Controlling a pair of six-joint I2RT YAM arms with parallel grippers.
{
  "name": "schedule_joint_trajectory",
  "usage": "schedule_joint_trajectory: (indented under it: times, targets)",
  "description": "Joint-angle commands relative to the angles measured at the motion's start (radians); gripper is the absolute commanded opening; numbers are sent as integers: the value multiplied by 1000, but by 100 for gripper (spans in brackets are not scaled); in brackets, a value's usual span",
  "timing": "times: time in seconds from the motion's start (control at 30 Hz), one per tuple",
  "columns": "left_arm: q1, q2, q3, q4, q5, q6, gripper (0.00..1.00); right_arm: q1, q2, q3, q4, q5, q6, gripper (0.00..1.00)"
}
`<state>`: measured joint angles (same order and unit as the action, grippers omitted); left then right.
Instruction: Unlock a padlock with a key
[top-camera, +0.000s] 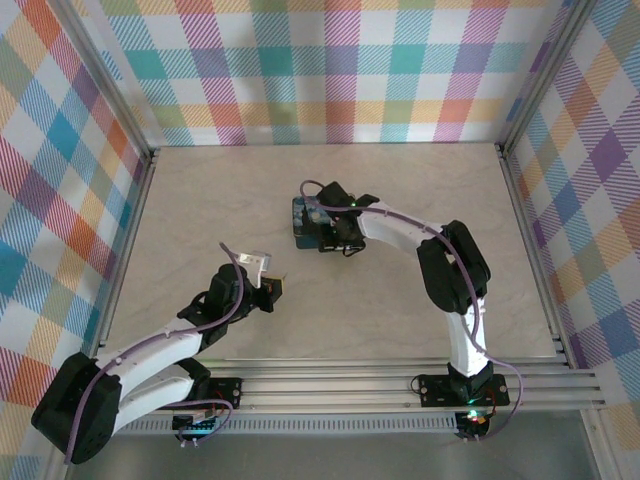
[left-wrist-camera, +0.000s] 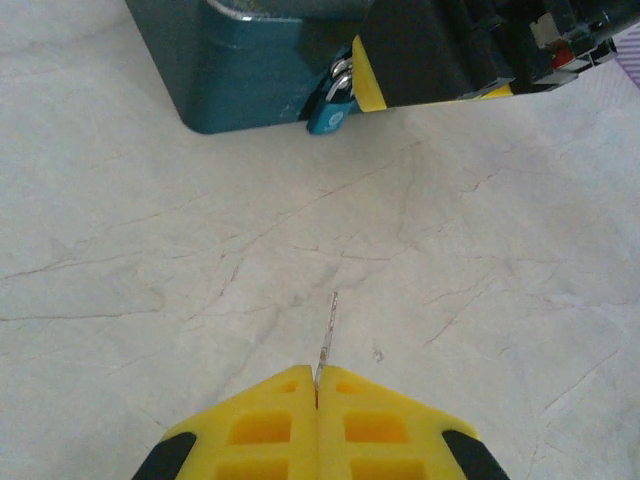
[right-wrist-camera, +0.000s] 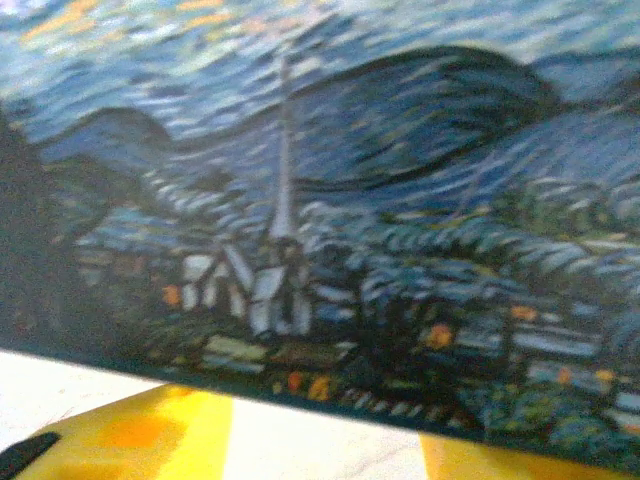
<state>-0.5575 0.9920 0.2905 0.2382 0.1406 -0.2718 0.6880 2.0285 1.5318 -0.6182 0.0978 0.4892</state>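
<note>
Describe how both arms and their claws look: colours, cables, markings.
Left arm and right arm: white links, black joints, with a purple cable running along each. Left claw: blocky yellow fingers with rectangular pockets and black patches at the outer sides. Right claw: yellow fingers too, blurred.

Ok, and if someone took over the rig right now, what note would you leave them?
The left gripper is shut on the key, its blade pointing toward the box, well short of it.
The right gripper is open at the box, beside the padlock, which hangs on the box's front.
Done: key in hand.
Left: bring the key to the padlock, insert, turn, free the shackle.
</note>
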Motion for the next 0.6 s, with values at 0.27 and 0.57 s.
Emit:
schedule_joint_trajectory:
  times: [0.27, 0.57]
  targets:
    - [13, 68, 60, 52, 31, -29, 0, 61, -91, -260, 472, 103, -52, 60]
    - [15, 69, 53, 42, 32, -32, 0, 68, -50, -272, 566, 202, 9, 59]
